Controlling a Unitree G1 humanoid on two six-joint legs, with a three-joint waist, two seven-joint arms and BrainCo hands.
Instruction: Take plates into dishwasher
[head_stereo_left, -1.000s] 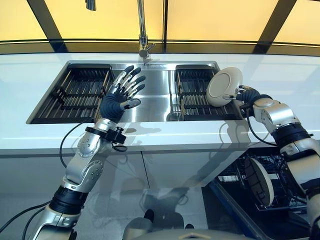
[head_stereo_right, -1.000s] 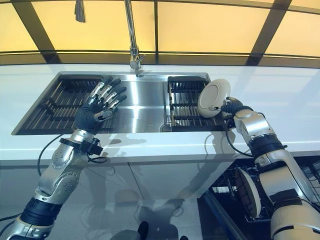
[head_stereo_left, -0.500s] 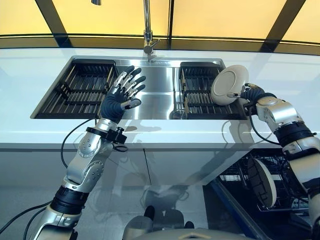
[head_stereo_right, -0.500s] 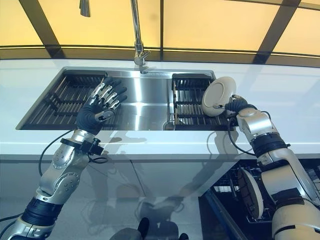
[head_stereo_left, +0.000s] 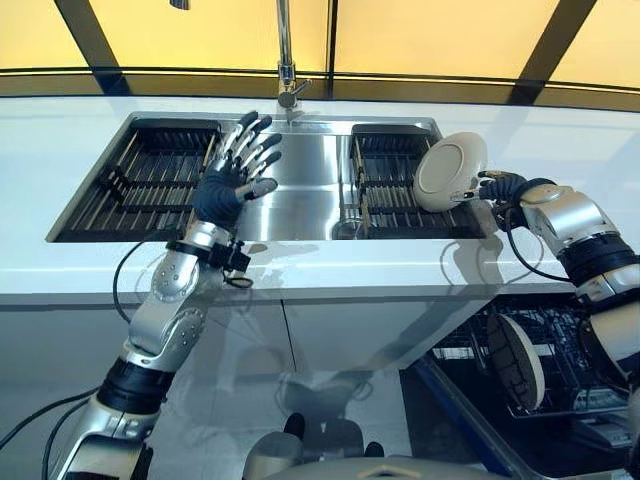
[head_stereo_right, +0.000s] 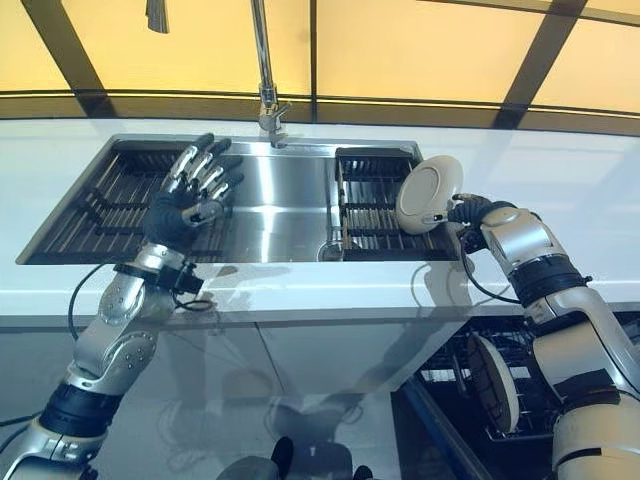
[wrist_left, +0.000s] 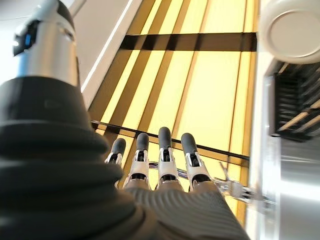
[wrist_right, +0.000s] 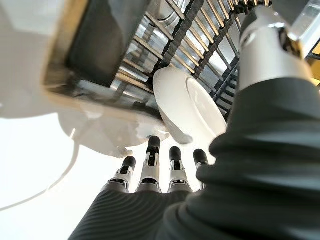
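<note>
The white plate (head_stereo_left: 451, 171) sits tilted on edge at centre right of the frame, over the right end of the sink rack (head_stereo_left: 400, 190), with the open fingers of the right hand (head_stereo_left: 497, 187) beside its lower rim. To carry it well, I would need to pinch it firmly first and then swing it clear of the bench (head_stereo_left: 560, 160) edge toward the open dishwasher (head_stereo_left: 540, 365) at lower right, where another plate (head_stereo_left: 515, 362) already stands. The left hand (head_stereo_left: 232, 180) hovers over the sink (head_stereo_left: 300, 190), fingers spread wide and empty.

place: kitchen | evidence: steel sink (head_stereo_left: 300, 195) with tap (head_stereo_left: 286, 60), white counter (head_stereo_left: 330, 270), open dishwasher (head_stereo_left: 540, 360) below
</note>
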